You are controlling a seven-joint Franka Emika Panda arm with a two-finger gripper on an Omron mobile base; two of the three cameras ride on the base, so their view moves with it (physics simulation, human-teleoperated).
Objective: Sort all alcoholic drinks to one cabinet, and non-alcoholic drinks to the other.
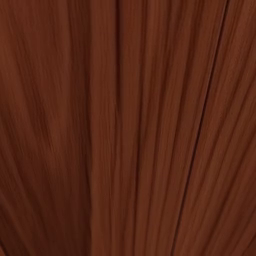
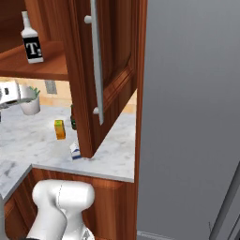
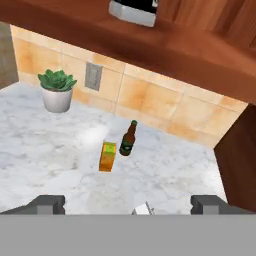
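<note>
The clear bottle with the black "T" label (image 2: 32, 39) stands on the lighter shelf board (image 2: 44, 65) of the wall cabinet; its base (image 3: 132, 11) peeks in at the top of the hand view. Down on the marble counter stand the brown beer bottle (image 3: 127, 139) and, just left of it, the yellow-orange juice carton (image 3: 107, 156). The milk carton (image 2: 75, 151) sits nearer the counter's front, partly behind the open door with the silver bar handle (image 2: 97, 61). My gripper (image 3: 128, 205) hovers open above the counter, with nothing between its fingers.
A potted plant (image 3: 57, 91) and a wall outlet (image 3: 92, 76) are at the back of the counter (image 3: 45, 145). The open cabinet door (image 2: 112, 70) hangs over the counter's right part. A grey fridge wall (image 2: 192, 117) stands right. Wood grain (image 1: 128, 128) blocks the left base view.
</note>
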